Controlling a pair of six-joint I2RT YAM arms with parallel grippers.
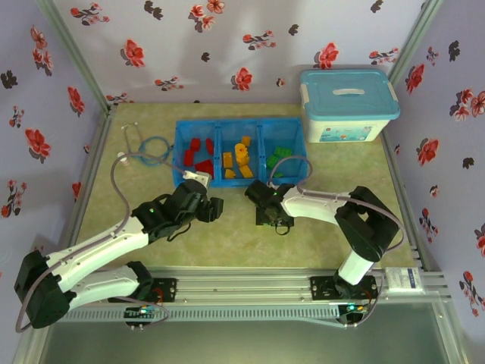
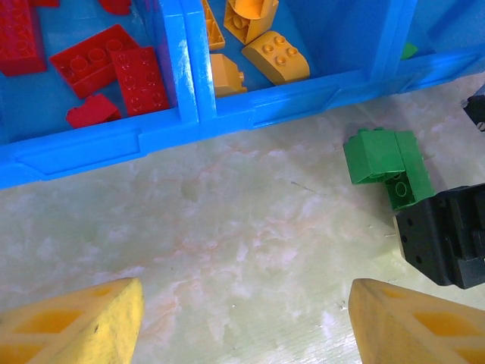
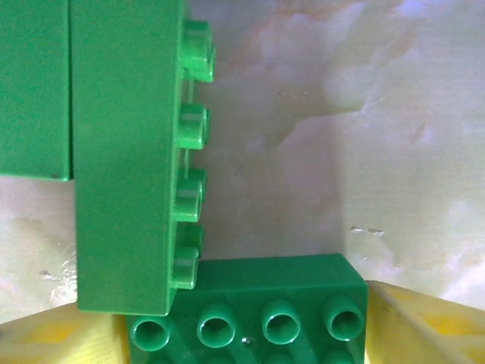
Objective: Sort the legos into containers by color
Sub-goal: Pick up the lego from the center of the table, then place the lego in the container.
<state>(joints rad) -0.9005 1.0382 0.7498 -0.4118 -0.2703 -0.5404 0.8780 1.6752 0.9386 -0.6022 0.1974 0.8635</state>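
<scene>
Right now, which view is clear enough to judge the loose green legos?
Left wrist: green legos crisp, evenly lit. Right wrist: very close, studs sharp, soft shadow right of the tall brick. Top external: even light, little detail.

No text can be read. The white box (image 1: 348, 114) has a front sticker (image 1: 340, 135) with print too small to make out. The white tag (image 1: 402, 279) on the rail (image 1: 250, 287) is equally illegible.

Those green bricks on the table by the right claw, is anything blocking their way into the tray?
Only the tray's low front wall stands between the green bricks and the right-hand compartment, where other green pieces lie. Nothing else sits in that gap.
</scene>
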